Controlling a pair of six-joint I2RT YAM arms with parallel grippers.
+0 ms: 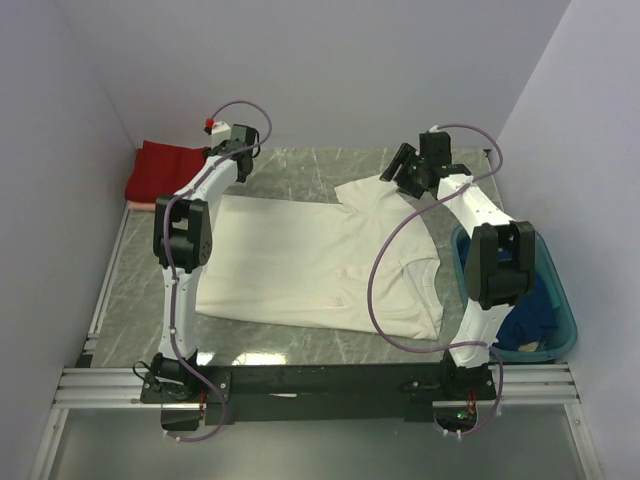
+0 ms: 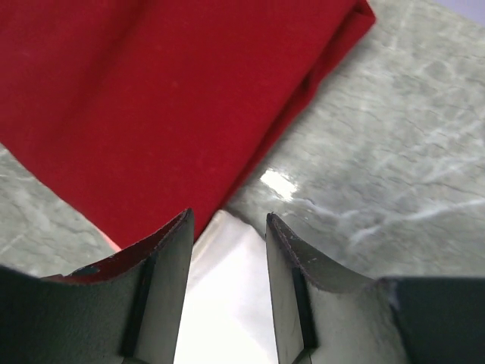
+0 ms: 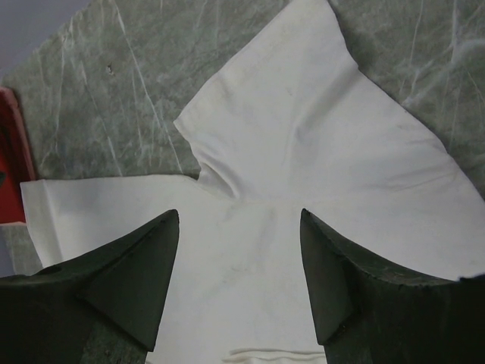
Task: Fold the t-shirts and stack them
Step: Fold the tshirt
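Observation:
The cream-white t-shirt (image 1: 320, 260) lies spread flat across the middle of the table, one sleeve pointing to the far right. The red t-shirt (image 1: 165, 170) lies folded in the far left corner, with a pale pink edge (image 1: 140, 203) showing under it. The dark blue t-shirt (image 1: 525, 320) lies in the teal basket. My left gripper (image 1: 243, 160) is open over the white shirt's far left corner (image 2: 227, 288), beside the red shirt (image 2: 151, 98). My right gripper (image 1: 400, 168) is open above the white shirt's sleeve and shoulder (image 3: 303, 144), holding nothing.
The teal plastic basket (image 1: 568, 310) stands at the right edge beside the right arm. Walls close in the table at the back and both sides. Bare marble table (image 1: 300, 170) shows behind the white shirt, between the two grippers.

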